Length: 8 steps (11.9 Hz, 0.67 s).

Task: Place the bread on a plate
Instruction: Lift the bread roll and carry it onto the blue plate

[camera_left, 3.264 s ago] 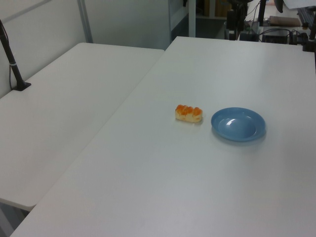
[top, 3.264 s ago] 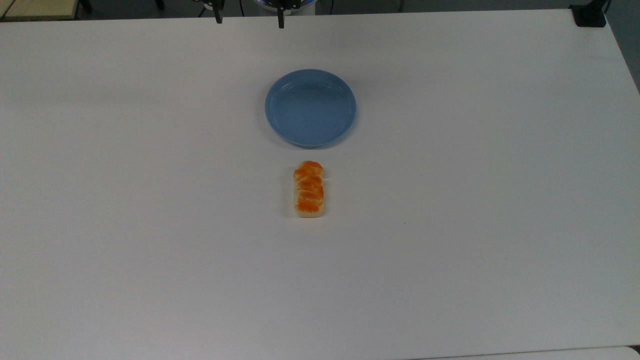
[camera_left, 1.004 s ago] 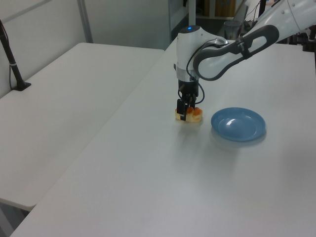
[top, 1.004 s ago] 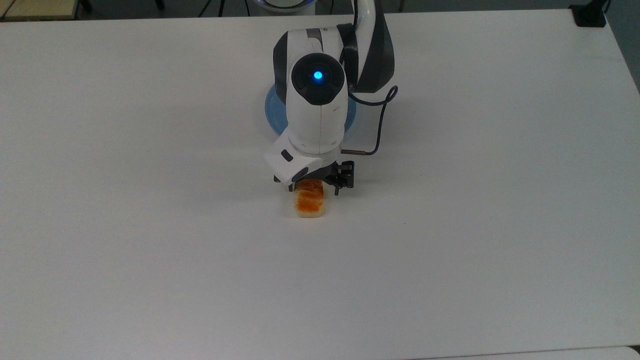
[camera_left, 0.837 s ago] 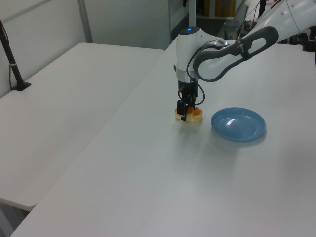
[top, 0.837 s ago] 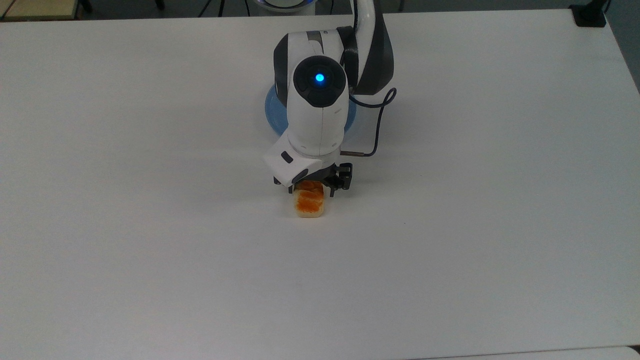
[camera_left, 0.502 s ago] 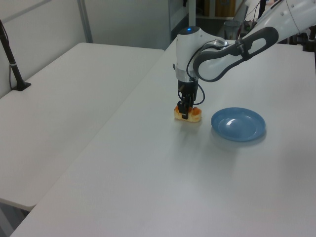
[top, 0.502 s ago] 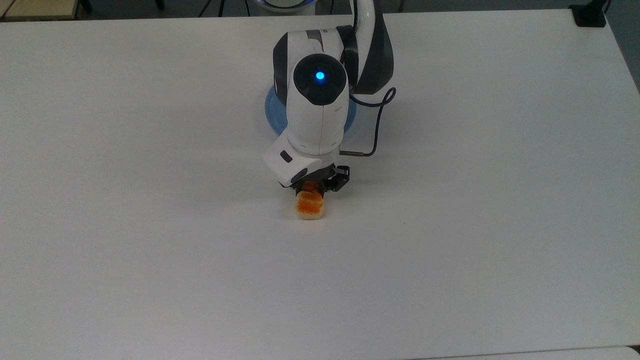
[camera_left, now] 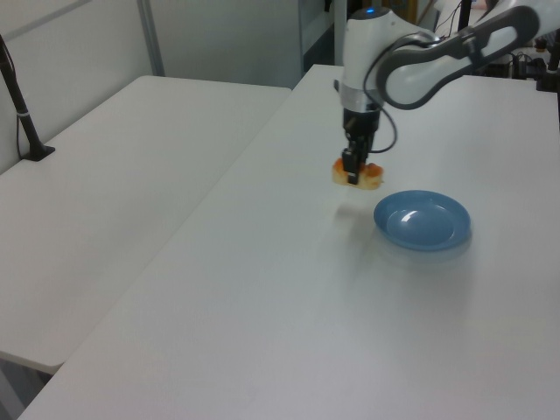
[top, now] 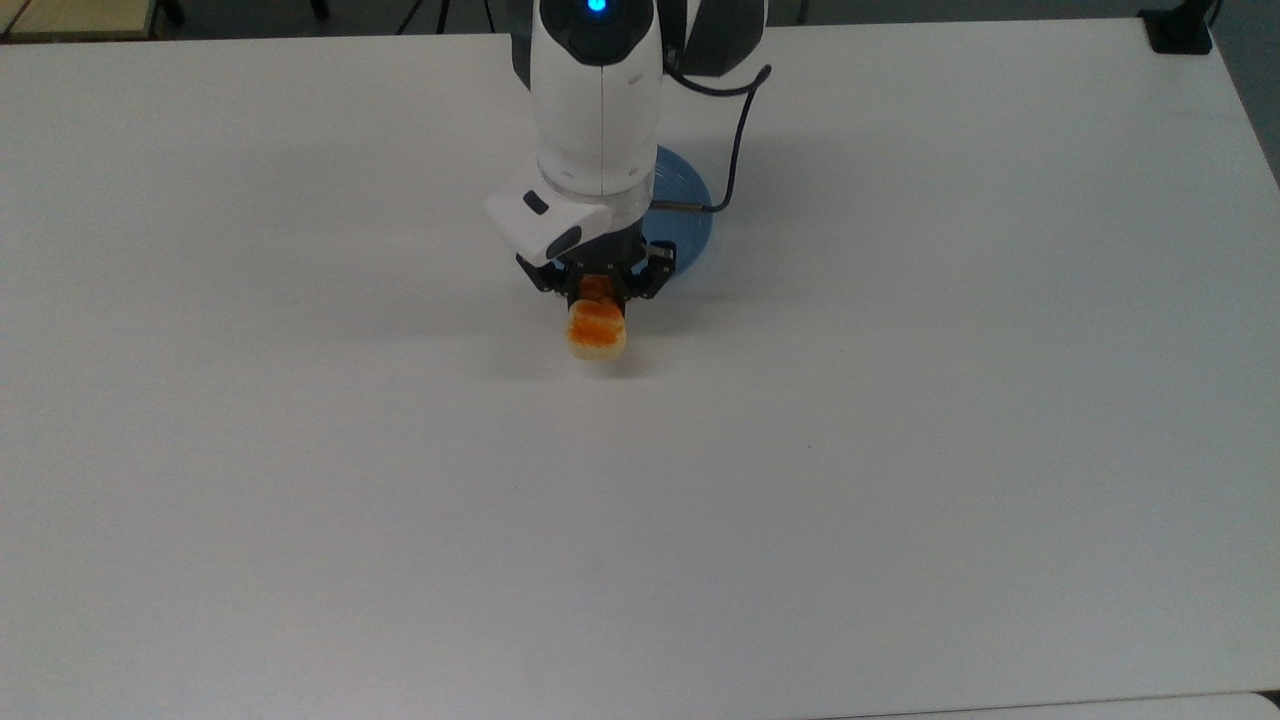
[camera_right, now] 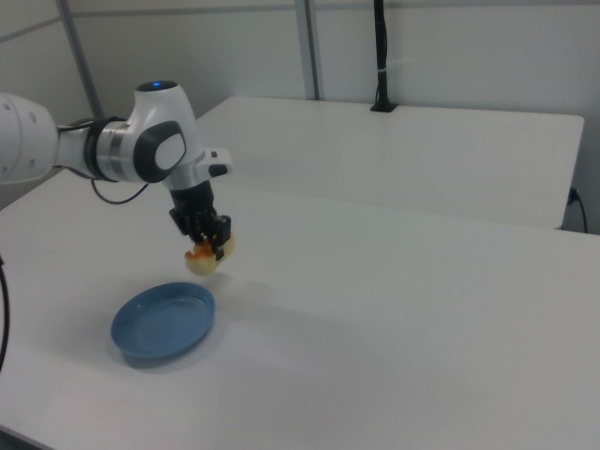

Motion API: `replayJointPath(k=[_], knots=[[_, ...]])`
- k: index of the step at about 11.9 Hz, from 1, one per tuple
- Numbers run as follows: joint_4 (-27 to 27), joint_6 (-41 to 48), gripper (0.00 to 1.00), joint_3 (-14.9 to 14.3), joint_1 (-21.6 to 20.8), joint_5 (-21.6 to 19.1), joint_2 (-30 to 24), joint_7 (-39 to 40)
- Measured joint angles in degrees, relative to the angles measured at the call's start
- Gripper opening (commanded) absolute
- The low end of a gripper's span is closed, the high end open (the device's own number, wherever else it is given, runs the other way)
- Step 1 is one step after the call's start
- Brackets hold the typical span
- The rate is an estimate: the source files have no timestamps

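Carrying, by the look of it: bread (top: 596,333) pinched in the gripper (top: 597,290), fingers closed on the middle of the loaf, one end jutting toward the bottom of the top view; clear of the white table (top: 900,450), with a soft shadow beneath in the left view and the right view. Plate (camera_left: 423,220) lying flat and bare on the table, just beside and below the loaf (camera_left: 358,175) toward the left view's right; in the right view, plate (camera_right: 164,322) down and to the right view's left of the held loaf (camera_right: 208,257). To finish well, probably best to travel level at the present height until the middle of the loaf sits over the plate's centre, allowing for the overhang on both sides of the fingers. Then a slow, straight descent, stopping once the underside meets the shallow well rather than pressing on. Worth watching the raised rim: a loaf landing half across it would likely tip or roll out. Grip near the middle also means little likely sag or swing of the ends, but gentle speed throughout. Release only with the loaf resting, then a straight lift away to avoid dragging it
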<state>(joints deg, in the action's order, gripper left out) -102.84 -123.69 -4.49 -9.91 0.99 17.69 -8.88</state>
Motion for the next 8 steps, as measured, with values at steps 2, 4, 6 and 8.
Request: replayJointPath(k=[2,4,6,8], knots=[[-9.51,-1.02,0.45,0.26,-0.24,0.16,-5.75,1.77],[-18.71,-6.58,0.45,0.51,-1.76,0.98,-10.22,2.15],[-24.91,-9.96,0.45,0.63,-2.88,1.16,-13.54,2.15],[-28.50,-11.88,0.57,0.67,-3.59,1.19,-15.70,2.15]])
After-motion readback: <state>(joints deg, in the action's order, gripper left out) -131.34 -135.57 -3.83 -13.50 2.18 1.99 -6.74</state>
